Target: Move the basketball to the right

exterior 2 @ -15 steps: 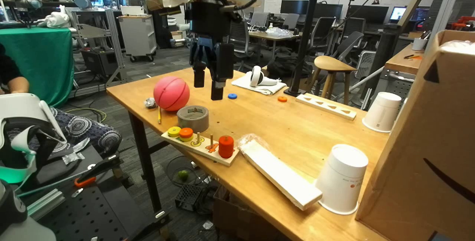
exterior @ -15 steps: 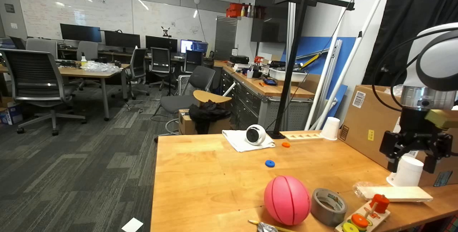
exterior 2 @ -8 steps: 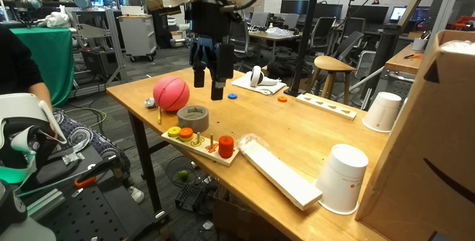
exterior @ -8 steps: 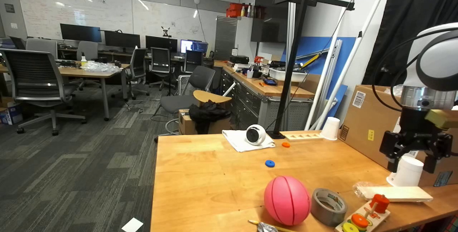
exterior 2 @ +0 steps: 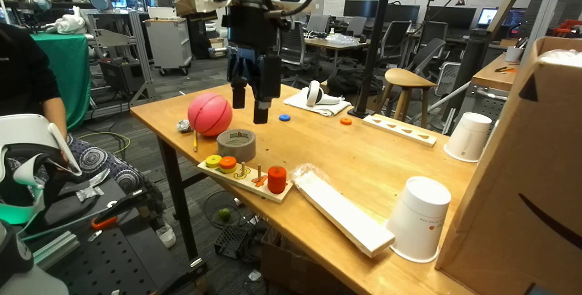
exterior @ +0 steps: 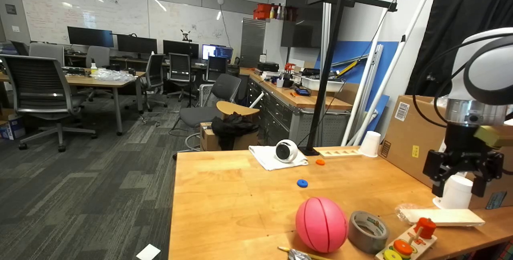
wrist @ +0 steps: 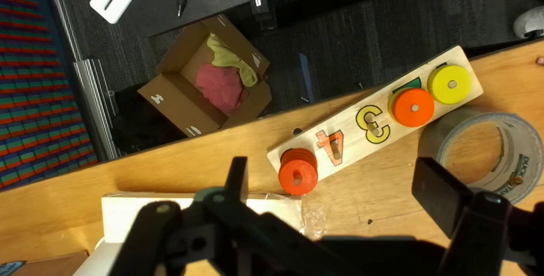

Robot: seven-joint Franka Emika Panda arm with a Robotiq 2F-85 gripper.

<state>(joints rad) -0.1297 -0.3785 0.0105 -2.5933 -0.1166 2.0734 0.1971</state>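
Basketball (exterior: 322, 224) rests on the table (exterior: 220, 196) just beside the tape roll (exterior: 364, 240), which blocks that side; the peg board (wrist: 352, 125) flanks the roll's other side. Near the roll lies a pencil (exterior 2: 195, 141); farther from it, a wrapped plank (exterior 2: 343, 213). The gripper (exterior 2: 249, 107) hangs higher than the roll, fingers (wrist: 440, 194) spread wide.

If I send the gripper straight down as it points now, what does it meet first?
Probably the wooden board, at its end with red rings: the wrist view shows that end between the tips of the open gripper. Depth is unclear; it might meet the table beside it instead.
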